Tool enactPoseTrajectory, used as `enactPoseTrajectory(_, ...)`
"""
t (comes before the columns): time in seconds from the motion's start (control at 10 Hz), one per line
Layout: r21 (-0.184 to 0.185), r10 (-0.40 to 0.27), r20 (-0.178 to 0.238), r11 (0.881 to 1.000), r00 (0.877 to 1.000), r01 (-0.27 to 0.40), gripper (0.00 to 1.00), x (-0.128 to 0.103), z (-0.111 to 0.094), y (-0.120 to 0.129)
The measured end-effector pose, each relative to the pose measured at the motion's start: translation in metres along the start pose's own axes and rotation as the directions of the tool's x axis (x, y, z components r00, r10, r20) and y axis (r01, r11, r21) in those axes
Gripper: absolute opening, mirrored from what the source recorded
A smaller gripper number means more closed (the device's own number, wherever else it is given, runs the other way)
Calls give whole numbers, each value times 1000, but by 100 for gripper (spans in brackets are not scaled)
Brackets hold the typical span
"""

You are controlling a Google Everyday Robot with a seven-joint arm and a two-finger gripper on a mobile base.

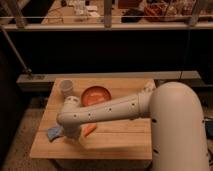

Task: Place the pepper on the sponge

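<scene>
Pincer point(73, 134) is hanging wide, holding nothing, low over the bench point(120, 142), front-left part, between sponge point(53, 132) and pepper point(90, 129). Sponge is sitting by the left edge; pepper is lying just right of the pincer, bare wood stretching beyond it.

Wooden table point(125, 140): cup point(66, 88) near back-left corner, plate point(96, 95) beside it, sponge point(54, 132) by front-left corner, pepper point(90, 130) nearby; gripper point(75, 136), jaws apart, between them.

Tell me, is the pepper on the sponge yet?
Not yet. The pepper lies on the table, apart from the sponge, with the gripper between them.
</scene>
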Motion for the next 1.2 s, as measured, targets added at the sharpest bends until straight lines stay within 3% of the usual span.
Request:
enactPoseTrajectory(0.6, 1, -4, -3, 1000, 1000, 4, 80, -3, 4, 3)
enactPoseTrajectory(0.9, 1, -10, -7, 1000, 1000, 10, 68, -6, 3, 2)
enactPoseTrajectory(1.1, 1, -14, -9, 1000, 1000, 14, 69, -6, 3, 3)
enactPoseTrajectory(1.2, 2, -13, -10, 1000, 1000, 13, 76, -6, 4, 4)
